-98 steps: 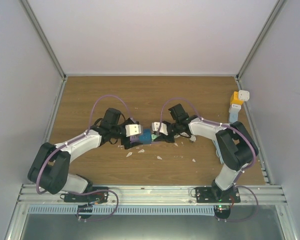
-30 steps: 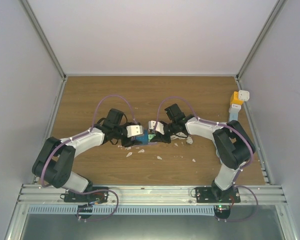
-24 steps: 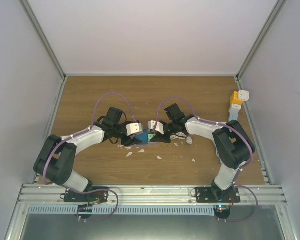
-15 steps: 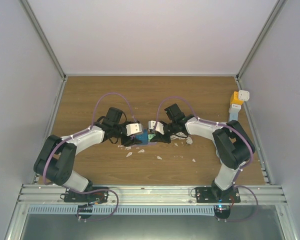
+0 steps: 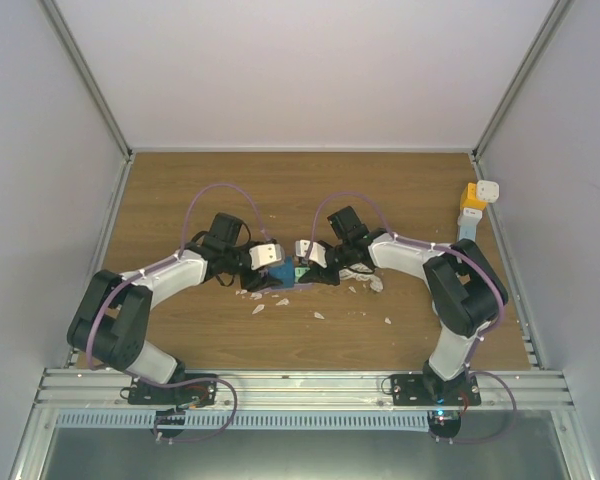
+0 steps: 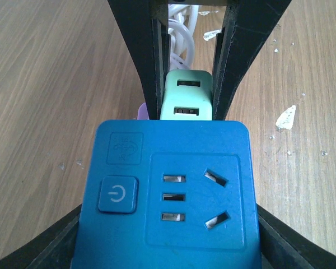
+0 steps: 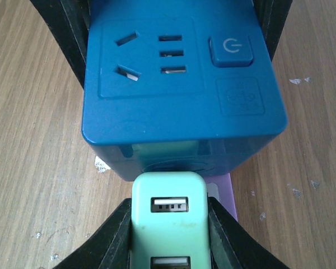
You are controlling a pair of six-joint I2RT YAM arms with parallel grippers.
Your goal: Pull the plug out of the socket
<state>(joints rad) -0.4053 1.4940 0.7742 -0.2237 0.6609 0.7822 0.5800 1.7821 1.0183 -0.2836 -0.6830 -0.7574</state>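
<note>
**A straight, braced pull is needed**

On the counter (image 5: 380, 190), the blue socket (image 6: 171, 196) is clamped by the left gripper (image 5: 271, 268). Beyond it, the green plug (image 6: 186, 95), seated in its side, is clamped by the right gripper (image 5: 307, 264). The socket should be braced and the plug drawn straight out.
</note>
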